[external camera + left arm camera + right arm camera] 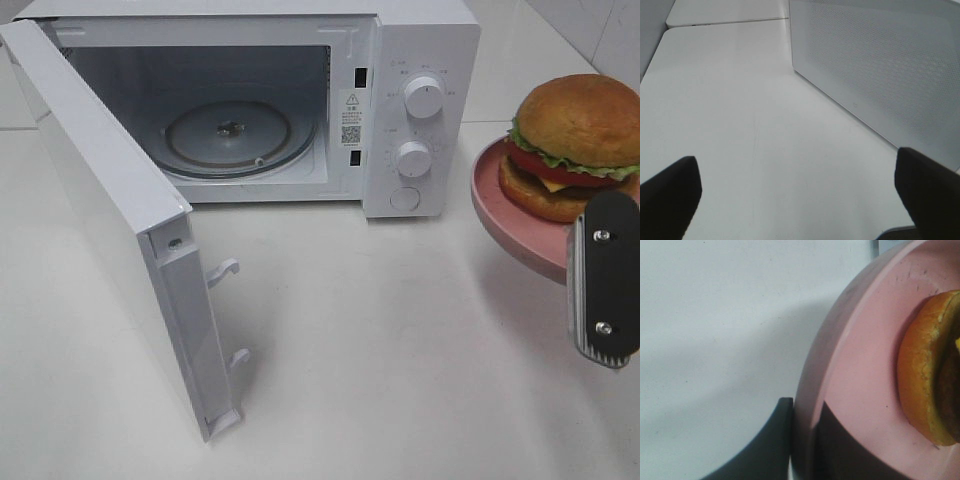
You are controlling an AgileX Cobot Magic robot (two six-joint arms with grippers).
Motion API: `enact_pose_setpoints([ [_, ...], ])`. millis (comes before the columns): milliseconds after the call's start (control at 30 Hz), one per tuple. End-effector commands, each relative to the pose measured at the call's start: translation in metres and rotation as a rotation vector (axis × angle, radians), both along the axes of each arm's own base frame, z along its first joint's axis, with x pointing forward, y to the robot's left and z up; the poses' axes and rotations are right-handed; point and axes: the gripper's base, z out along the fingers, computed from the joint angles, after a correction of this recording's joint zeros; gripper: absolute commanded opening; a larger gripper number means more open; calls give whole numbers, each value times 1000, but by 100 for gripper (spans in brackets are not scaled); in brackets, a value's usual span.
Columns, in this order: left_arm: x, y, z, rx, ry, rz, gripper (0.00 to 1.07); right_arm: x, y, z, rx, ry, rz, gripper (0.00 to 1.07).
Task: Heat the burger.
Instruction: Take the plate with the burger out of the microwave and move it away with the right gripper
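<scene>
While the white counter [400, 350] carries everything here, the biggest thing on it is the microwave [420, 60], set along the far edge with its door [110, 220] swung wide toward the counter's left side. Its cavity is bare, and the glass turntable [230, 135] inside has nothing on it. So the opening step looks done, and the loading, closing and dial-setting are all left.

Next in size, the pink plate [515, 225] sits raised above the counter near the right edge, casting a shadow below. The right pincer [603, 283] is clamped on the plate's rim, one finger above and one beneath, as the right wrist view makes plain. The burger [570, 145] rests on that plate, well apart from the microwave mouth, so I judge the carry to be only partway.

The left pincer [795, 200] stands spread wide and holds nothing, low over the bare counter beside the perforated face of the door [880, 70].

Both the plate and the burger are cut off at the right edge of the high view. The left arm does not show there at all. The markings by the two dials [420, 125] are too small to read.
</scene>
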Motion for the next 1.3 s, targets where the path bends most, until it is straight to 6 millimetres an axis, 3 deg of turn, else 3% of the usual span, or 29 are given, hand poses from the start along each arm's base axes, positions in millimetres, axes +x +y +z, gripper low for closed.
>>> enact_pose_setpoints([
  [33,-2,-1,1,-10,-32,4,98,3,-2,8,36,-61,-46,0],
  [267,-2,-1,1,-10,-32,4,98,3,-16,9,78,-101,-346,0],
  [667,-2,-1,1,-10,-32,4,98,0,-28,5,106,-116,-665,0],
  [867,-2,-1,1,-10,-32,4,98,6,-27,-12,17,-76,-829,0],
  [1067,-2,-1,1,-10,-32,4,98,18,-18,-32,98,-111,-1030,0],
  [1300,-2,-1,1,-10,-32,4,98,28,-12,-58,52,-123,-1130,0],
])
